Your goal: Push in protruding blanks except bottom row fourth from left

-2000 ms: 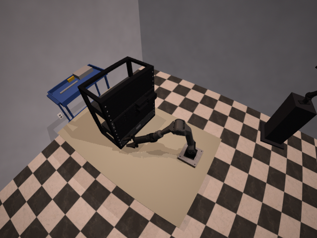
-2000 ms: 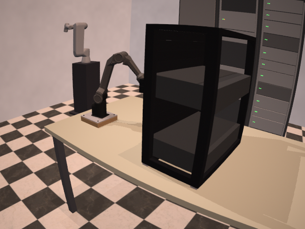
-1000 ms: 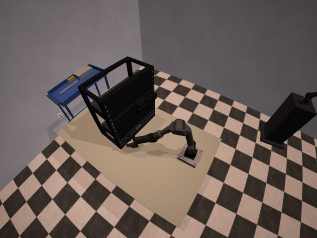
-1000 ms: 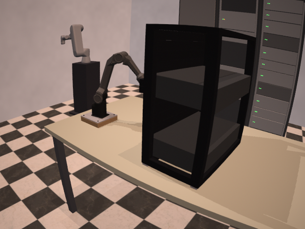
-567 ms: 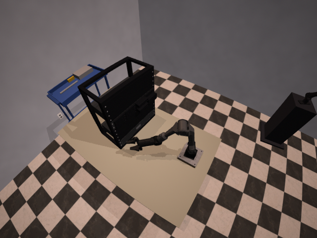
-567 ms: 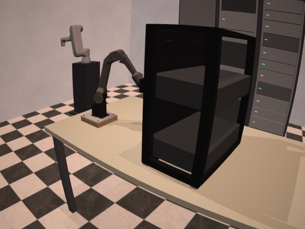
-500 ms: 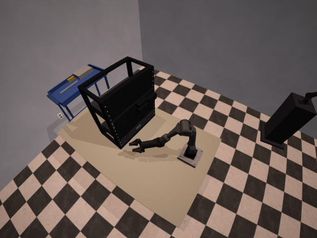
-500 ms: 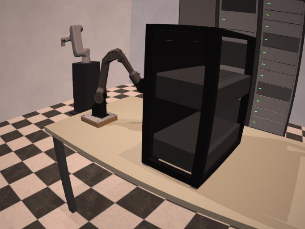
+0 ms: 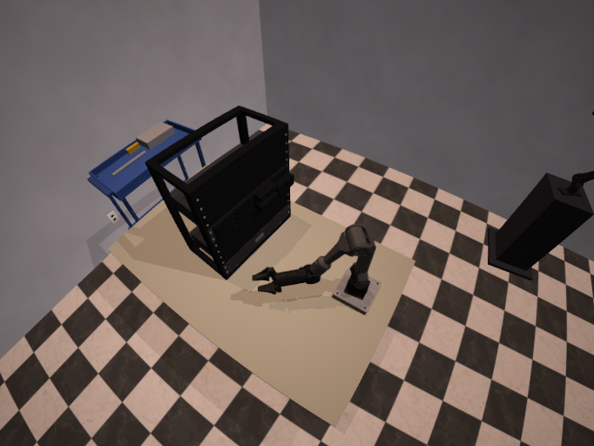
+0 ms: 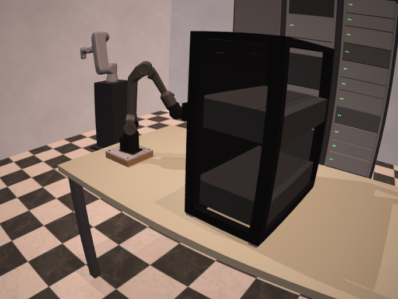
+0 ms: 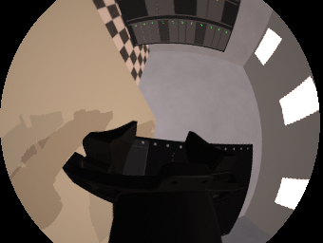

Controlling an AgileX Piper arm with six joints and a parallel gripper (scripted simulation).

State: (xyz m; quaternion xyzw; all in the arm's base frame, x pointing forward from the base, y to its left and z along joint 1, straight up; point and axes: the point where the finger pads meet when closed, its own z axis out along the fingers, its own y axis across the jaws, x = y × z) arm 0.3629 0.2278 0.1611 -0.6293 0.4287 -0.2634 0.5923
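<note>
The black rack stands on the tan table, and its front faces my arm. The chassis front is very dark. A few blocks stand out from it near the middle and at the right edge; I cannot tell the single blanks apart. My gripper is open and empty. It is low over the table, just in front of the rack's near front post and apart from it. In the wrist view the spread fingers frame that dotted post. In the exterior view the rack hides the gripper.
My arm's base plate sits on the table to the right of the gripper. A blue cart with a grey box stands behind the rack. A black pedestal stands on the floor at the right. Server cabinets line the far wall.
</note>
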